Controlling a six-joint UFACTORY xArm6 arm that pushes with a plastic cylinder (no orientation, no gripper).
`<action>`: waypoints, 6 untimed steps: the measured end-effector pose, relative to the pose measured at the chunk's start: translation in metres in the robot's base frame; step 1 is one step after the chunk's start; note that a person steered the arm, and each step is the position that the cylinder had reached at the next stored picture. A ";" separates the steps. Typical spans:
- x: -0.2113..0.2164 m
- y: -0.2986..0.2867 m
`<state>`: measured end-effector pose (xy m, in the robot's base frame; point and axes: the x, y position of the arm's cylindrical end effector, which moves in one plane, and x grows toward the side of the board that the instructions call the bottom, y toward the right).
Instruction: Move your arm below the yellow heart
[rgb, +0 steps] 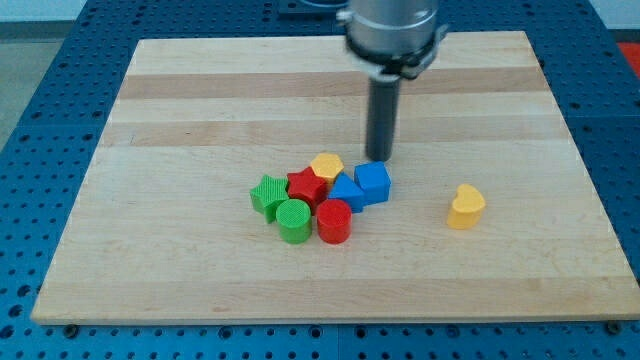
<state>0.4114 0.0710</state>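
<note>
On the wooden board (200, 90) a tight cluster of blocks sits a little left of centre, toward the near side. Farthest left in it is a green star (267, 195), with a green cylinder (294, 220) just to its right and nearer the bottom edge, the two touching. Next comes a red star (307, 186), pressed between the green star and the blocks on its right. A red cylinder (334, 221) stands beside the green cylinder, on the near side of the cluster. On the far side of the cluster lies a yellow block (327, 165) with several flat sides; its exact shape is hard to make out. A blue block (346, 192) lies to the right of the red star, its shape unclear, and a blue cube (372, 183) closes the cluster on the right, touching it.

My tip (379, 158) stands just beyond the blue cube on the far side, very close to it; contact cannot be told. The rod has no jaws, so it holds nothing.

The yellow heart (465, 206) sits alone, well apart to the right of the cluster. My tip is to its left and farther away, not on its near side.
</note>
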 end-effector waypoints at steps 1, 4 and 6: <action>-0.007 0.061; 0.138 0.117; 0.133 0.074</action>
